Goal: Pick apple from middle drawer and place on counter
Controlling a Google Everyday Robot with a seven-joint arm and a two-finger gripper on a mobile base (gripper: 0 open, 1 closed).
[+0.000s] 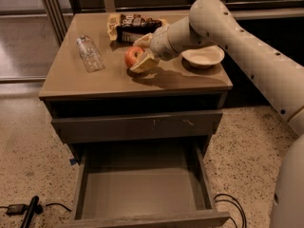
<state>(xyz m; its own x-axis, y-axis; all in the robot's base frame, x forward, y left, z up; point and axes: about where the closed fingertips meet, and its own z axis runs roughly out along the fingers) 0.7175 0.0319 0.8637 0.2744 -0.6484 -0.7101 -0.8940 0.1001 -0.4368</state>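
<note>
The red and yellowish apple (pixel 132 56) sits low on the tan counter (pixel 95 82), near its middle. My gripper (pixel 142 52) reaches in from the right, and its pale fingers (pixel 145 63) open around the apple, behind and in front. The apple's underside looks to be at the counter surface. The middle drawer (pixel 142 194) is pulled wide open below, with a bare, empty floor. My white arm (pixel 247 46) stretches across the counter's right side.
A clear plastic bottle (pixel 89 53) lies at the counter's left. A snack bag (pixel 135 26) lies at the back and a cream bowl (pixel 203 57) at the right, under my arm. The closed scratched drawer front (pixel 137 125) is above the open drawer. Cables (pixel 230 208) and a black tool (pixel 28 212) lie on the floor.
</note>
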